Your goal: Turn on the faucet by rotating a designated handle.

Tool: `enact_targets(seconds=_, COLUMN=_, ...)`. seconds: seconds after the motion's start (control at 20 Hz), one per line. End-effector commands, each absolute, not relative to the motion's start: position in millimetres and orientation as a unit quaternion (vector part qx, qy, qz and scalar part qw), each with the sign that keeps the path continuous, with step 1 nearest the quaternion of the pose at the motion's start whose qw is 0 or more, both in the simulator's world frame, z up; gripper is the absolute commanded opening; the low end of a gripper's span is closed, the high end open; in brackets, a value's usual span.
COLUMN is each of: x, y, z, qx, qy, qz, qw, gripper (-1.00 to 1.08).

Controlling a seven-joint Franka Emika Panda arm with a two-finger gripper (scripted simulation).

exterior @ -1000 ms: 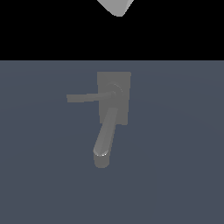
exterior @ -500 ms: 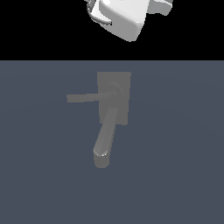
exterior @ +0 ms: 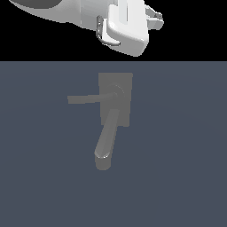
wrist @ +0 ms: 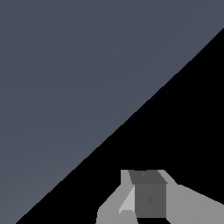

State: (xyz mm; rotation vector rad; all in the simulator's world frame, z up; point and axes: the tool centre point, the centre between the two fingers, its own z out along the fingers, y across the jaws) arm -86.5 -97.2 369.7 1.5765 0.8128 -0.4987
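There is one faucet (exterior: 114, 104) here, lying on the dark blue-grey floor (exterior: 186, 168), and it has one flat base plate (exterior: 123, 84), one thick rounded spout (exterior: 106, 142) and one thin handle (exterior: 86, 99). There is one arm (exterior: 66, 11), with one gripper (exterior: 155, 18) at its end. The exterior view shows the whole faucet: the handle runs out from its round pivot (exterior: 116, 92) on the plate toward the exterior view's left, and the spout reaches down toward the camera, ending in a glossy tip (exterior: 103, 156). That same view catches the white wrist body at the top of the frame, against black, with only a bit of the fingers (exterior: 156, 17) peeking out behind it. The wrist view shows no faucet at all, only bare floor (wrist: 65, 87) cut by a diagonal edge into black, and a grey blocky part of the gripper (wrist: 148, 197) close to the lens. The faucet sits well below and away from the jaws, nothing touching it. I cannot tell how far the jaws stand apart from either view. Compared with half a second ago, the arm has come further into the frame and spread toward the exterior view's left, while the faucet and its handle lie just as they did.
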Motion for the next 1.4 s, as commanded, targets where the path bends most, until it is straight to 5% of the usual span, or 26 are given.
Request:
enact_targets(seconds=0.0, x=-81, y=-95, z=366, qx=0.666, qy=0.363, qz=-0.217, qw=0.614, gripper=-1.0)
enact_targets(seconds=0.75, x=-66, y=-83, z=379, qx=0.645, qy=0.375, qz=-0.184, qw=0.641, gripper=-1.0)
enact_targets(seconds=1.35, x=-50, y=-38, z=468, qx=0.629, qy=0.341, qz=-0.039, qw=0.697, gripper=-1.0)
